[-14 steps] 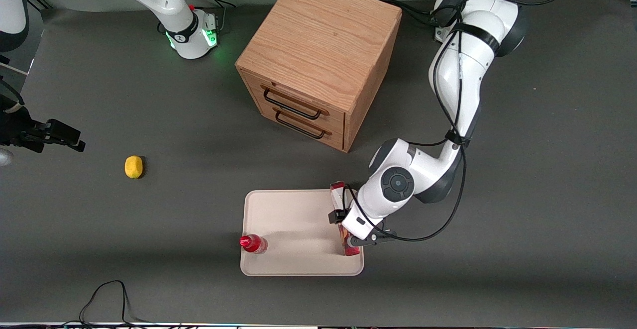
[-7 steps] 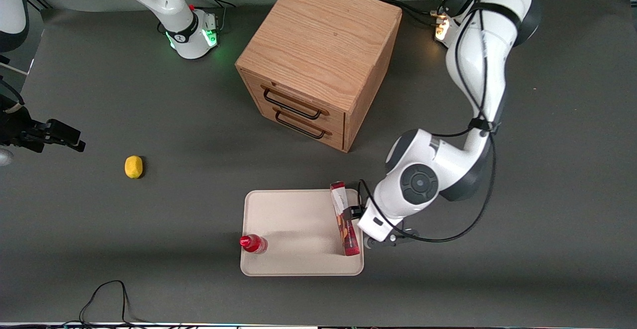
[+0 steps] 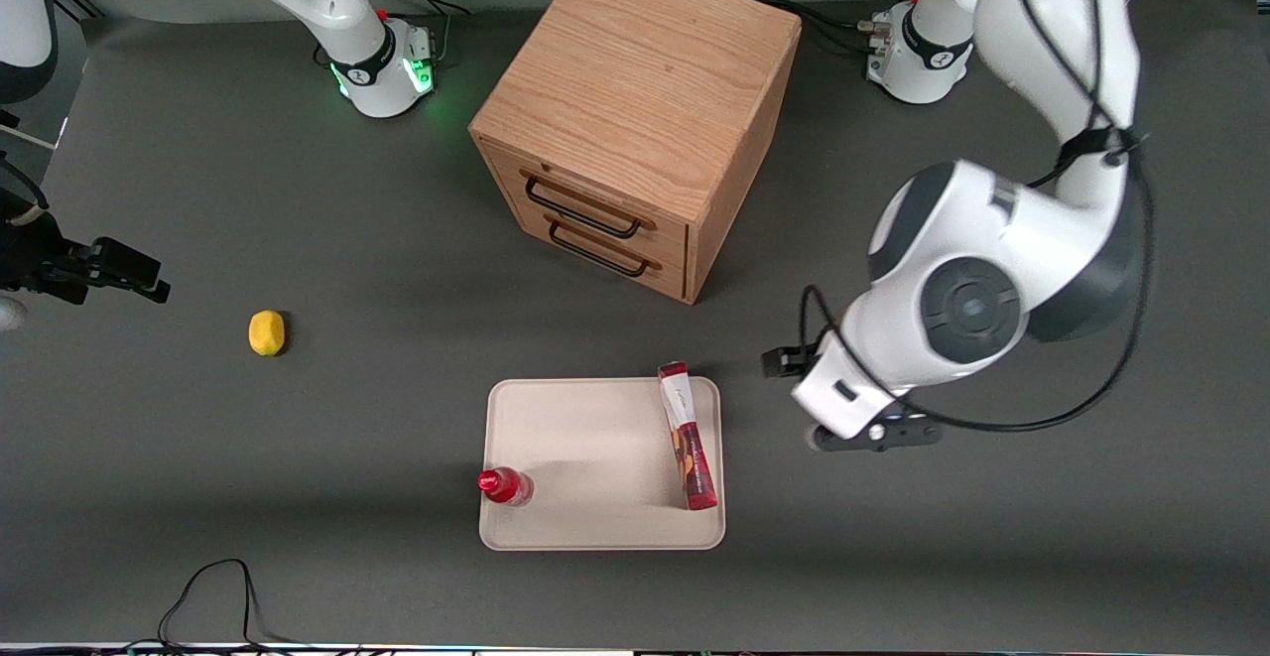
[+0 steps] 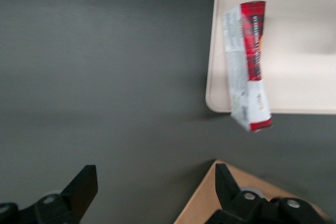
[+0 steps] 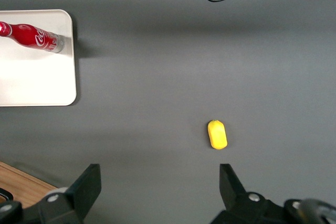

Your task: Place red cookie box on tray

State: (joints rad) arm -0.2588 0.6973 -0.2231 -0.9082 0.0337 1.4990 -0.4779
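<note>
The red cookie box [image 3: 689, 448] stands on its narrow edge in the cream tray [image 3: 585, 438], along the tray's side toward the working arm's end. The left wrist view shows the box [image 4: 247, 61] free on the tray [image 4: 299, 51], with nothing touching it. My left gripper [image 4: 155, 188] is open and empty, high above bare table. In the front view the gripper [image 3: 838, 398] hangs beside the tray, clear of the box, toward the working arm's end.
A small red-capped bottle [image 3: 504, 485] stands at the tray's corner nearest the front camera, toward the parked arm's end. A wooden drawer cabinet [image 3: 635, 110] stands farther from the camera. A yellow fruit [image 3: 266, 332] lies toward the parked arm's end. A black cable [image 3: 213, 587] loops near the table's front edge.
My gripper has let go of the red cookie box, lifted, and drawn away toward the working arm's end. The box stays standing on the tray.
</note>
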